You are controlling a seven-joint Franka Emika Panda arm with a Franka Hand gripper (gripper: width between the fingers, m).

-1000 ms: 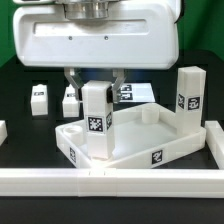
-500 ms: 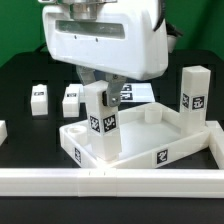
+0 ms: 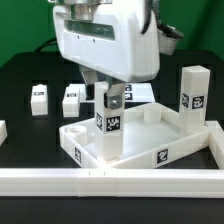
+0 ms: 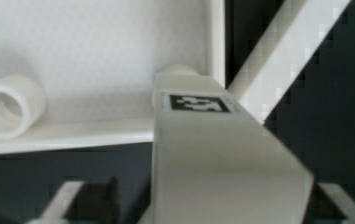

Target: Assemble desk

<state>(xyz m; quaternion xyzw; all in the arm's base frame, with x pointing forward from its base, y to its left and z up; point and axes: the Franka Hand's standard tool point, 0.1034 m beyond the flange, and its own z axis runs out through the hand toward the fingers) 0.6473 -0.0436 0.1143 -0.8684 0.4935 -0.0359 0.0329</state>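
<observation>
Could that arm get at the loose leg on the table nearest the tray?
Probably yes. The loose leg sits in the open on the table, apart from the farther leg and the tabletop. The tool need only lift clear of the upright leg it straddles.

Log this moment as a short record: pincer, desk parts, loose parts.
pincer: open, jaws either side of the near leg's top, a gap showing on the left side in the wrist view
near leg: upright in the tabletop's near corner
tabletop: flat on the table
second leg: upright at the tabletop's corner on the exterior view's right
loose legs: two, lying beyond the tabletop, on the exterior view's left
marker board: behind the tabletop
</observation>
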